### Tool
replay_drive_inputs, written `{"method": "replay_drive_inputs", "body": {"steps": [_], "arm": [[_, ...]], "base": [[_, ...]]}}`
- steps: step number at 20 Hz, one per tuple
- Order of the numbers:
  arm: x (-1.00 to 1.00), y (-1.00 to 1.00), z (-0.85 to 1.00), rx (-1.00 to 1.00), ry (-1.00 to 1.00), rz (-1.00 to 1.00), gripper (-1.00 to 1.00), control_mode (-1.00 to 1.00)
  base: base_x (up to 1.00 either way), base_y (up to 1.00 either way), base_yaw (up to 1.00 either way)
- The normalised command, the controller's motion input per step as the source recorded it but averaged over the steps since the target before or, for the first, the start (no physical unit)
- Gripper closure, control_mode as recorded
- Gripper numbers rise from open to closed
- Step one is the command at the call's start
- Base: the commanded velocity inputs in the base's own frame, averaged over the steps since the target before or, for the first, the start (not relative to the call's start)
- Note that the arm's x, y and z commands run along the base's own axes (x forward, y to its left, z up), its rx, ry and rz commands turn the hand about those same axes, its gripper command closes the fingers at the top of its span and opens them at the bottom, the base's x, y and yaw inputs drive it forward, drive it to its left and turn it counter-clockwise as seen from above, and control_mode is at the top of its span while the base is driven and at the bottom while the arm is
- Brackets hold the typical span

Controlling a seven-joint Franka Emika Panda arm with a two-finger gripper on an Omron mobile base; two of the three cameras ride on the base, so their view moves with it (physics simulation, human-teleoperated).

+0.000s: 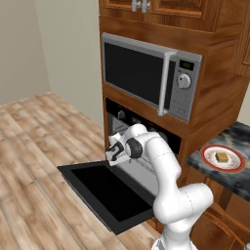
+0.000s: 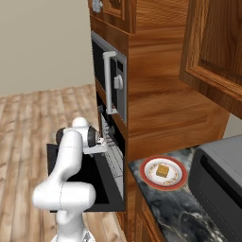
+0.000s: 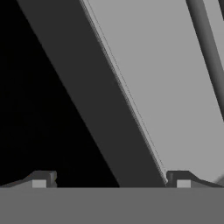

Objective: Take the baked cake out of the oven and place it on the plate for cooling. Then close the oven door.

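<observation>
Since baked cake (image 1: pixel 222 157) sits on plate (image 1: pixel 223 159) to cool, we log gripper (image 1: pixel 113 155) empty, jaws wide, above lowered oven door (image 1: pixel 110 193), closing pending.

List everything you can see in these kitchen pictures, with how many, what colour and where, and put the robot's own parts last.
baked cake: one, golden-tan, on the plate.
plate: one, white with a red rim, on the counter right of the oven.
counter: one, dark marbled, right of the oven cabinet.
oven: one, black, in the wooden cabinetry under the microwave.
oven door: one, black, dropped open flat in front of the oven.
microwave: one, silver frame with dark window, above the oven.
grey appliance: one, on the counter, cut off by the right edge.
floor: wooden planks.
hand: one, white with dark fingers, open, at the oven mouth above the door.
</observation>
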Motion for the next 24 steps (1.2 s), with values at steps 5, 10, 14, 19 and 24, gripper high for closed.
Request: {"method": "replay_drive_inputs", "body": {"steps": [5,10,14,19,24], "arm": [[0.29,-0.17,-0.02,-0.02,0.0,0.0,-1.0,-1.0],[0.0,0.02,0.02,0.0,0.0,0.0,-1.0,-1.0],[-0.46,0.32,0.28,0.0,-0.05,0.01,-1.0,-1.0],[-0.89,0.68,0.44,0.0,-0.04,0.06,-1.0,-1.0],[-1.0,0.67,0.49,0.0,-0.05,0.08,-1.0,-1.0]], "base": [[0.0,0.0,0.0],[0.0,0.0,0.0],[0.0,0.0,0.0],[0.0,0.0,0.0],[0.0,0.0,0.0]]}}
